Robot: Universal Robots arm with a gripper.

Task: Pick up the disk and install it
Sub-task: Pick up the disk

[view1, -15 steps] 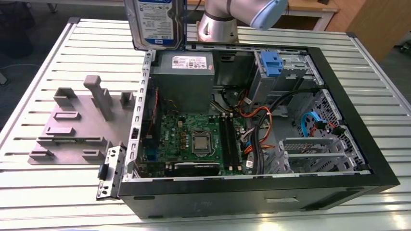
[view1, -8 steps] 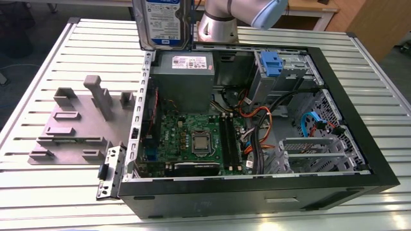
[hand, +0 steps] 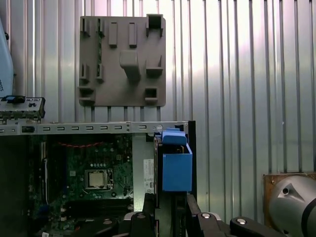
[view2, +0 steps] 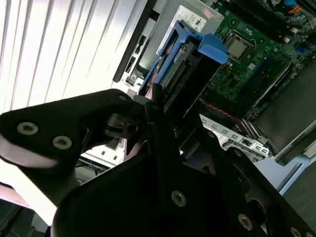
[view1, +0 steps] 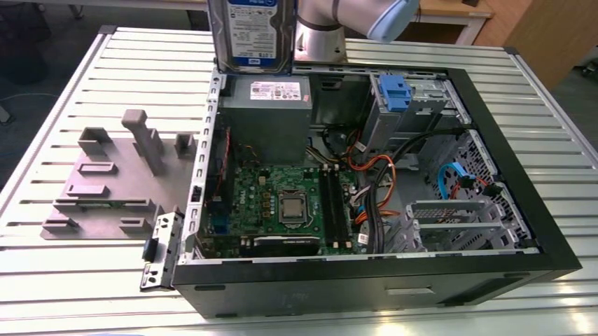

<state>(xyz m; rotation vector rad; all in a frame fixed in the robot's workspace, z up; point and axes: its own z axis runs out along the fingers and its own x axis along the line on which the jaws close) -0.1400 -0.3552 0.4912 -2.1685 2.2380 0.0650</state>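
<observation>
The fingers (view2: 160, 143) are clamped on the disk (view1: 251, 31), holding it upright above the far wall of the case (view1: 374, 278), toward the exterior view's left, likely so it clears the parts below; the open case lies on the desk (view1: 561, 105); inside it, nearest, the motherboard (view1: 280, 203); behind that the power supply (view1: 266, 119); farthest, at the exterior view's right, the cage (view1: 411, 98), its contents too hidden to tell.

Exterior view high over computer case (view1: 374, 280), both wrist views close, sharing its motherboard (hand: 64, 170)
</observation>
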